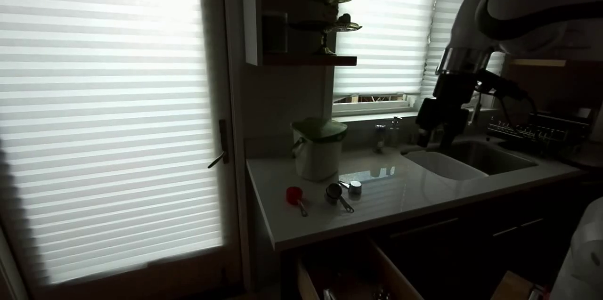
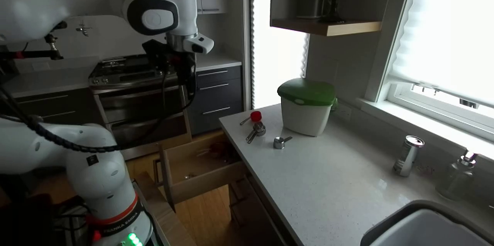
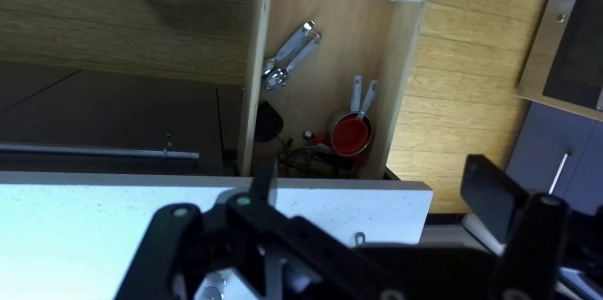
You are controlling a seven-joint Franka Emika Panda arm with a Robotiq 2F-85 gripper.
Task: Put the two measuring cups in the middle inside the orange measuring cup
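Wrist view shows the gripper (image 3: 372,187) with its jaws spread wide; the front edge of the counter (image 3: 94,215) and a pulled-out drawer (image 3: 401,55) show between and beyond the fingertips. In both exterior views the arm (image 2: 96,0) reaches across high up, bends at the wrist and points the gripper down, well above the counter.

The cups lie near the corner where the counter's short end meets its front edge. The orange measuring cup (image 2: 256,116), looking red, is closest to the short end, its handle toward the front edge. Near it are the two measuring cups (image 2: 259,127), metal, touching, handles together; whether one sits inside the other I cannot tell. A single metal cup (image 2: 279,143) stands near them, farther from the short end.

Behind the cups, toward the back edge, stands a white bin (image 2: 303,116) with a green lid (image 2: 307,90). The drawer juts out below the front edge, holding spoons (image 3: 301,56). Along the back edge are a can (image 2: 407,157) and a soap bottle (image 2: 455,178). In an exterior view, a sink (image 1: 504,156) and a white tub (image 1: 445,166) lie farther along the counter.
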